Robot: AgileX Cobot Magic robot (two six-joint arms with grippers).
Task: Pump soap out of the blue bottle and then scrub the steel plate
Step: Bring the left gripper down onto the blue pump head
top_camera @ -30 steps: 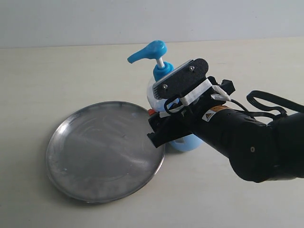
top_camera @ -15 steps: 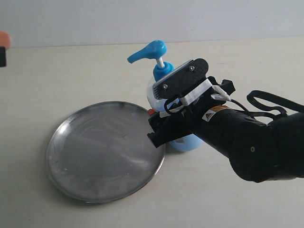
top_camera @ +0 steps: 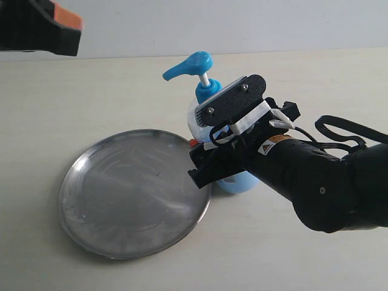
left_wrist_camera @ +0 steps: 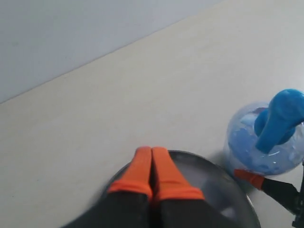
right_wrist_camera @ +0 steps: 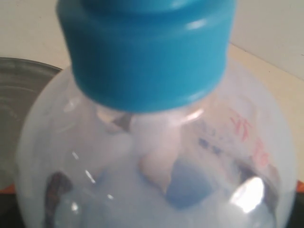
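The blue bottle [top_camera: 208,91] stands upright at the right rim of the steel plate [top_camera: 121,194], its pump head pointing over the plate. My right gripper [top_camera: 197,159] reaches from the right and is shut on the bottle's clear body, one finger on each side. The bottle [right_wrist_camera: 156,142] fills the right wrist view, with light blue soap [right_wrist_camera: 190,190] inside. My left gripper [top_camera: 65,24] hangs high at the top left, its orange fingers pressed together. In the left wrist view that gripper [left_wrist_camera: 152,161] is above the plate [left_wrist_camera: 223,185], with the bottle [left_wrist_camera: 266,142] beside it.
A pale table [top_camera: 91,91] runs back to a grey wall [top_camera: 242,24]. The right arm's black body and cable [top_camera: 339,130] take up the lower right. An edge of the plate [right_wrist_camera: 19,90] shows behind the bottle.
My left gripper has come into the exterior view at the top left and moved rightward. The right gripper, bottle and plate have not moved.
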